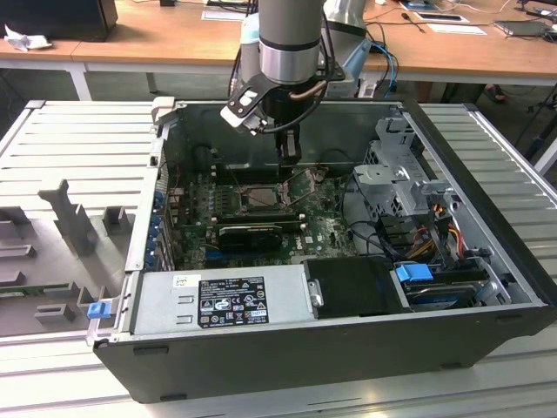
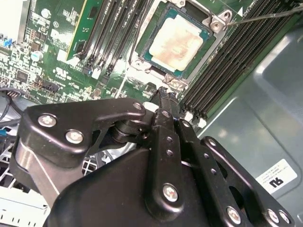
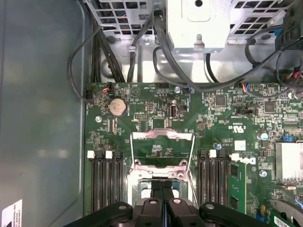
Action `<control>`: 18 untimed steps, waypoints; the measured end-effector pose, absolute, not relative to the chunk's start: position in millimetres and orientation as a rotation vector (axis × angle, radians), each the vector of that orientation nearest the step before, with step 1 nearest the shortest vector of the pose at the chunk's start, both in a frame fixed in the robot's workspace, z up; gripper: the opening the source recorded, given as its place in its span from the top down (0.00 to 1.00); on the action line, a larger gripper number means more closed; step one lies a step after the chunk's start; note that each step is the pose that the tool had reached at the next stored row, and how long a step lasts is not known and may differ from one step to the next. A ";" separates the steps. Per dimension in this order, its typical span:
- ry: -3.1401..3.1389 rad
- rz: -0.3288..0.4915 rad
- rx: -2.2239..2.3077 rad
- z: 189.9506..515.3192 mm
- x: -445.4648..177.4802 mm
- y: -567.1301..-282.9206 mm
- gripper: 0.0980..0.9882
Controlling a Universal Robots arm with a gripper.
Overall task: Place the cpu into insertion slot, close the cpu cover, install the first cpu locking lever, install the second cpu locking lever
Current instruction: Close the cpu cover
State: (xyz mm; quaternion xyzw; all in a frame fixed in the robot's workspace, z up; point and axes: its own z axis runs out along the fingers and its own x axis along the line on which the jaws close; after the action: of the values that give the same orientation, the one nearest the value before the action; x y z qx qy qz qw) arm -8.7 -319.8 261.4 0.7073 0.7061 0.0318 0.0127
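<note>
Black gripper (image 3: 162, 185), fingers pressed together, nothing held, poised at the metal socket (image 2: 215, 22) rim, pale silver square cpu (image 2: 176, 41) seated inside, thin silvery cpu cover (image 3: 161, 135) swung open, black memory slots (image 3: 106, 182) flanking, grey case wall (image 2: 265, 109) near.

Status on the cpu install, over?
Gripper shut, empty, over the socket edge. The cpu sits in the socket. The cpu cover swung open, not closed. Nothing in the way.
</note>
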 end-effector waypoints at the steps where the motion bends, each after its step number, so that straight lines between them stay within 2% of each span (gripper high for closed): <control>1: 2.201 0.099 2.204 262.5 -8.6 -319.7 0.99; 18: 2.201 0.100 2.204 274.3 1.1 -319.5 0.99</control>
State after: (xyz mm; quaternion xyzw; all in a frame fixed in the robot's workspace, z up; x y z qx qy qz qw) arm 1.1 -319.5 274.3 0.7073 0.7061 0.0320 0.0126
